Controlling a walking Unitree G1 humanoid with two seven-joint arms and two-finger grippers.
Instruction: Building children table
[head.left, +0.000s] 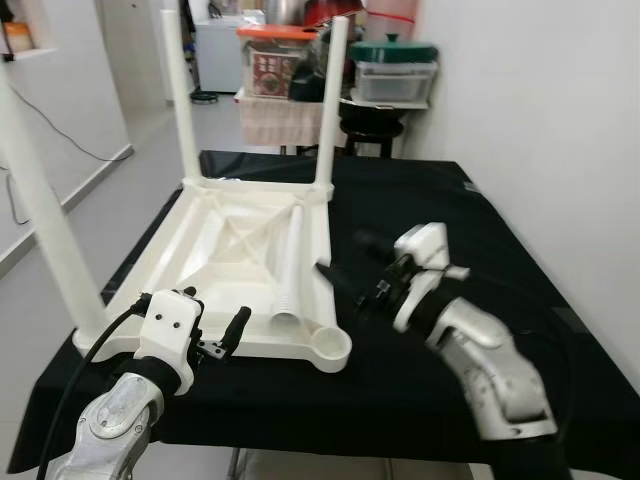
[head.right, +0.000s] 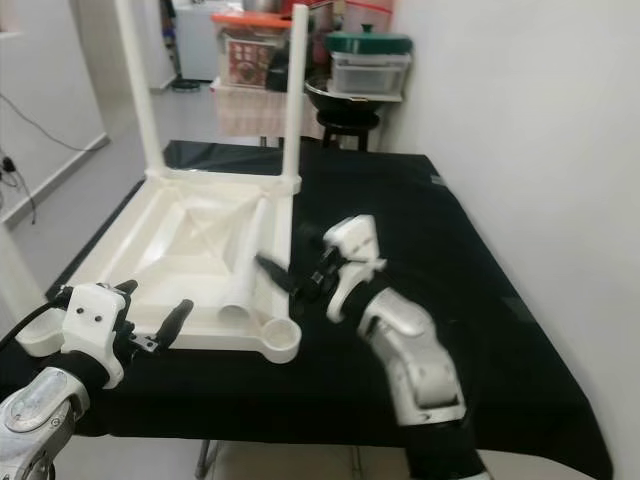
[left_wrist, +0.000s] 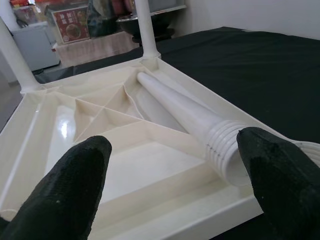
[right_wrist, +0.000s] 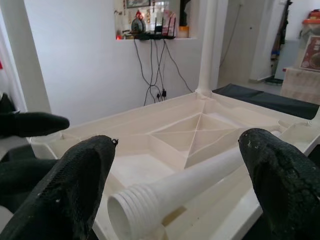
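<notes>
A white plastic children's table lies upside down on the black-covered work table. Three legs stand upright in it: two at the far corners and one at the near left. The near right socket is empty. A loose leg lies inside the underside along the right rim, threaded end towards that socket. My left gripper hovers open over the near edge, just left of the loose leg. My right gripper is open beside the right rim, pointing at the loose leg.
A white wall runs close along the right side. Behind the work table stand a black stool with a pot and stacked storage boxes. A cable runs along the wall on the left. The black cloth's front edge is near my arms.
</notes>
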